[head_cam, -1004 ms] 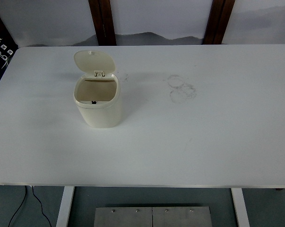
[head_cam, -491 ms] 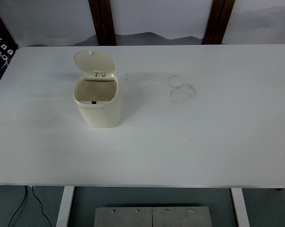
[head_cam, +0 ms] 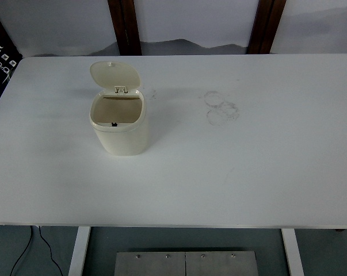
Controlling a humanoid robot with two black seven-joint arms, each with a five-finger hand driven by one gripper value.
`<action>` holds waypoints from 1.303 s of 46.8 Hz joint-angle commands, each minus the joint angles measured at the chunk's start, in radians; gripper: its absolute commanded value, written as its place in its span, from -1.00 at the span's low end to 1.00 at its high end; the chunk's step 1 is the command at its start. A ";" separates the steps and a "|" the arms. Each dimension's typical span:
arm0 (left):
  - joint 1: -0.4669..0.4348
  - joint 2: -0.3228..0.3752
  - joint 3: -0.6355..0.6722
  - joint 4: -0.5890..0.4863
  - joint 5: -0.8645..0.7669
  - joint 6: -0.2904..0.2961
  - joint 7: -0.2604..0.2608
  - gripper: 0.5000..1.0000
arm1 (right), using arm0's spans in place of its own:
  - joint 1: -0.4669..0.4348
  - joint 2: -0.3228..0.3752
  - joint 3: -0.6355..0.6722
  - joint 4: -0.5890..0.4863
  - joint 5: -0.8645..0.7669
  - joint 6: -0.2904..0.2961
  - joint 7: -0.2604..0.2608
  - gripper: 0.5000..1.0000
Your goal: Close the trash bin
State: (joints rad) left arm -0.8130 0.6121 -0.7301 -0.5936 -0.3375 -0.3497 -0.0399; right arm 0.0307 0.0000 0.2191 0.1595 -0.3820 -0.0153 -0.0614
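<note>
So, you've got a cream trash bin point(head_cam: 120, 127) of smooth plastic, rounded-square body, standing upright on the left half of the matte white table point(head_cam: 259, 167). Its lid point(head_cam: 114, 75) is flipped up at the far-side hinge, domed and rounded, so the mouth is open. Faint grey ring smudges point(head_cam: 221, 107) mark the tabletop right of it. Neither robot hand is in your view, so no grasp to report.

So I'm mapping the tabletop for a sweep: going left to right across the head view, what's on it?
Open trash bin, lid up → faint ring stains → bare white table.
</note>
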 commanded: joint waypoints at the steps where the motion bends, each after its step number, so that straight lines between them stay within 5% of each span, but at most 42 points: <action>1: 0.002 -0.003 0.000 0.000 0.000 0.000 0.000 1.00 | 0.000 0.000 0.000 0.000 0.000 0.000 0.000 0.98; 23: -0.026 0.017 0.017 -0.106 0.003 0.083 0.020 1.00 | 0.000 0.000 0.000 0.000 0.000 0.000 0.000 0.98; 29: -0.051 0.047 0.060 -0.179 0.006 0.133 0.067 1.00 | 0.000 0.000 0.000 0.000 0.000 0.000 0.000 0.98; 47: -0.158 0.113 0.242 -0.290 0.009 0.181 0.075 1.00 | 0.000 0.000 0.000 0.000 0.000 0.000 0.000 0.98; 61: -0.365 0.169 0.475 -0.354 0.011 0.178 0.118 1.00 | 0.000 0.000 0.000 0.000 0.000 0.000 0.000 0.98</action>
State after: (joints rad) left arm -1.1220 0.7723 -0.3108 -0.9471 -0.3281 -0.1697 0.0737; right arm 0.0306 0.0000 0.2194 0.1596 -0.3820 -0.0152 -0.0614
